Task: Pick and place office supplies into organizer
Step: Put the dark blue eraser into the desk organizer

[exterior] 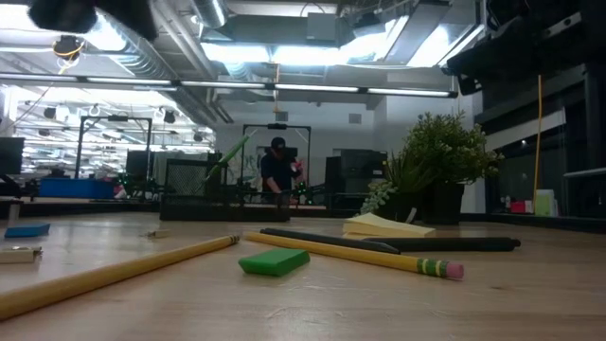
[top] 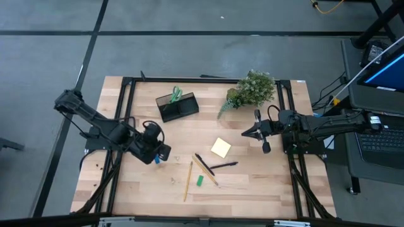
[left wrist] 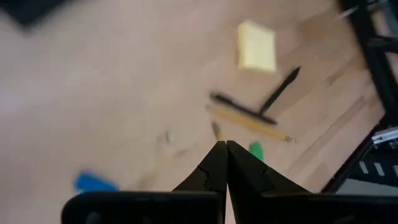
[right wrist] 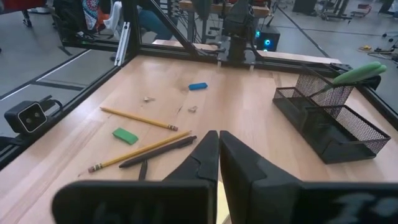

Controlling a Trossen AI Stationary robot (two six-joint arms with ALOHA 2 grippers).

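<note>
The black mesh organizer (top: pixel 177 106) stands at the table's far middle, with green-handled scissors (top: pixel 176 94) upright in it. On the table lie a yellow sticky-note pad (top: pixel 221 147), two black pens (top: pixel 224 166), two yellow pencils (top: pixel 187 181), a green block (top: pixel 199 180) and a blue block (left wrist: pixel 94 183). My left gripper (left wrist: pixel 225 146) hangs shut and empty above the table, beside the blue block and left of the pens. My right gripper (right wrist: pixel 219 134) waits shut and empty at the right, pointing across the table toward the supplies.
A leafy plant (top: pixel 252 88) stands at the far right, near my right arm. A black metal frame (top: pixel 126 101) runs along the table's edges. Bare wood lies at the near left and near right.
</note>
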